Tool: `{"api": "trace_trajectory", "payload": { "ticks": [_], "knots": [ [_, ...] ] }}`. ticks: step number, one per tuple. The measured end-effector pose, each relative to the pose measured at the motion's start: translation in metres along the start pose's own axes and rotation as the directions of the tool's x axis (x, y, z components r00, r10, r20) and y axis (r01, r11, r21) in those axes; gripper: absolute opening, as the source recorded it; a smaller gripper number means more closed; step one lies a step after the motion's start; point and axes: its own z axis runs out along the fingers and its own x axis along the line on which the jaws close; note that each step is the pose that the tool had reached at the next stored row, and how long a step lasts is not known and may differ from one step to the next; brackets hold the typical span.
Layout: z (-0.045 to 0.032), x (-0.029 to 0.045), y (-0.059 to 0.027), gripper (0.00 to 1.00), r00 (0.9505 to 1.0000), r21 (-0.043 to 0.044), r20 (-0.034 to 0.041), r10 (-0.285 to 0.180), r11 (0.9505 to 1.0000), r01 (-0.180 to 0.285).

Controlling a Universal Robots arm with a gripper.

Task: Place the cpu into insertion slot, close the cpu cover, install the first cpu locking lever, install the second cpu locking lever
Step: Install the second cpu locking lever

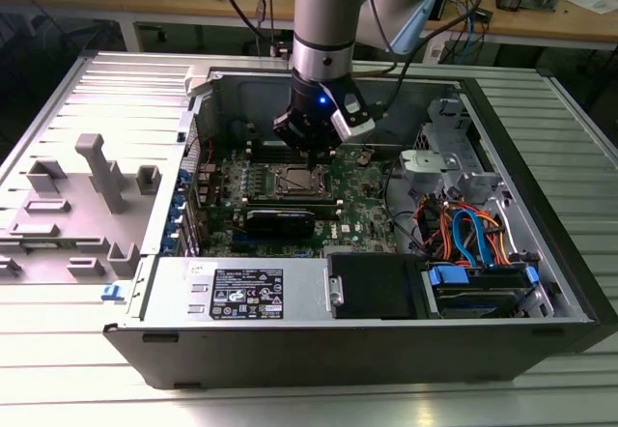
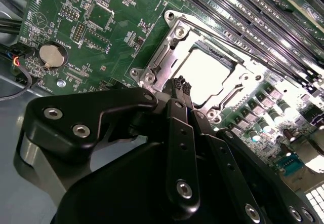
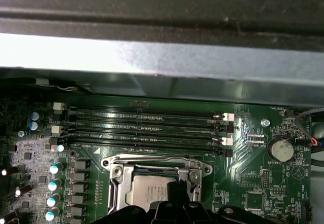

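Reaching down into the open computer case [image 1: 338,355], with the gripper [image 1: 311,147] hanging just above the insertion slot [image 1: 275,184] on the green motherboard [image 1: 367,210]. Holding the fingers [image 2: 174,117] drawn together to one narrow tip in the second wrist view, gripper [image 2: 181,86] poised at the near edge of the cpu cover [image 2: 223,100]; not showing whether anything is pinched between them.

Sitting inside the slot, directly beneath and a little ahead of the gripper tip: the cpu [image 2: 205,74], lying flat with its dull silver top facing up toward the gripper. Being square, offering no clear long axis; lying with its edges square to the memory slots [image 3: 147,127] in the first wrist view, cpu [image 3: 149,191] partly hidden behind the dark gripper [image 3: 177,189]. Lying down flat around the chip, the cpu cover [image 3: 195,176], framing it through the square cut-out.

Sharing the case, well off to the sides of the gripper: a boxed power supply [image 1: 241,292] along the front wall, and a bundle of orange and blue cables [image 1: 463,229] beside the drives. Showing near the gripper, on the board, a round coin battery [image 2: 53,55]. Resting on a ribbed metal table [image 1: 309,403], the whole case.
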Motion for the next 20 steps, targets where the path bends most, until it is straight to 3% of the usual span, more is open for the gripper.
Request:
{"api": "trace_trajectory", "payload": {
  "ticks": [5,10,13,20],
  "knots": [
    [-0.0106,0.0001,0.0002,0.11,0.9999,-0.0005,-0.011,0.001,1.0,-0.001],
    [-0.0127,-0.0003,-0.0014,0.11,0.9997,-0.0009,-0.0227,0.001,1.0,-0.001],
    [-0.0126,-0.0001,-0.0046,0.11,0.9997,0.0014,-0.0232,0.001,1.0,-0.001],
    [-0.013,0.001,-0.0228,0.11,0.9997,0.0011,-0.023,0.0,1.0,0.0]
  ]
}}
